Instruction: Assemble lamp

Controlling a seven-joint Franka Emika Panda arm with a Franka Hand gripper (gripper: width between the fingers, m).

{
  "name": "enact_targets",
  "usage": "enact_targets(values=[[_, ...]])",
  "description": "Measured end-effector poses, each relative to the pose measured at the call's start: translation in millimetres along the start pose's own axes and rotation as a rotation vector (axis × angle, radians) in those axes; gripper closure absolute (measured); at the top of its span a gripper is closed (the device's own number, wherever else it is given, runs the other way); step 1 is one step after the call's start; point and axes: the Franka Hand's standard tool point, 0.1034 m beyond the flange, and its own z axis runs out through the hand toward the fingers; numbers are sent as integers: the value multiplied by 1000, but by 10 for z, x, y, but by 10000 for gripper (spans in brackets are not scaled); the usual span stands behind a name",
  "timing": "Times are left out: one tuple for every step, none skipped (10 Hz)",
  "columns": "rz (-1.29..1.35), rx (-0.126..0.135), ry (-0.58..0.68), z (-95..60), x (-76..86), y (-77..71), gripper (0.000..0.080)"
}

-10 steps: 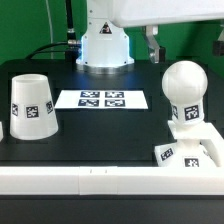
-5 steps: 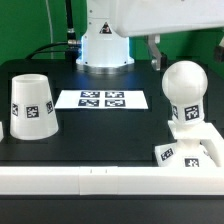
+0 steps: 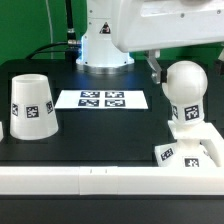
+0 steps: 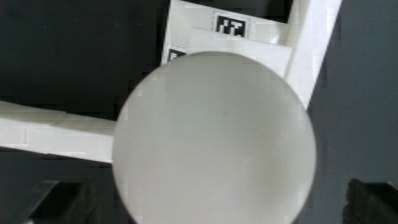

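Observation:
The white ball-shaped bulb [image 3: 186, 90] stands upright on its neck on the flat square base [image 3: 196, 150] at the exterior view's right. The cone shade [image 3: 30, 105] stands apart at the exterior view's left, with a tag facing the camera. My gripper [image 3: 160, 70] hangs just over the bulb. In the wrist view the bulb [image 4: 217, 140] fills the middle. My gripper [image 4: 210, 205] is open, with a dark finger showing at each side of the bulb and not touching it. Part of the base with a tag [image 4: 240, 35] shows beyond the bulb.
The marker board [image 3: 102, 99] lies flat in the middle of the black table. A white rail [image 3: 90, 180] runs along the table's front edge. The robot's white pedestal [image 3: 104, 45] stands at the back.
The arm has come down, bringing the gripper close to the bulb. The bulb, base and shade have not moved.

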Motion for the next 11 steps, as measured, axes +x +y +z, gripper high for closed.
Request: enact_targets(values=[[0, -1, 2, 38, -23, 0, 101], [0, -1, -2, 75, -54, -2, 101], [0, -1, -1, 93, -66, -2, 101], [1, -1, -5, 111, -85, -3, 101], [1, -1, -7, 118, -92, -7, 101], [-2, -1, -6, 112, -85, -25, 115], [-5, -1, -3, 99, -69, -42, 115], [-4, -1, -2, 99, -69, -37, 223], [-4, -1, -2, 99, -69, -37, 223], [6, 0, -2, 100, -69, -38, 223], [19, 0, -2, 100, -69, -38, 223]])
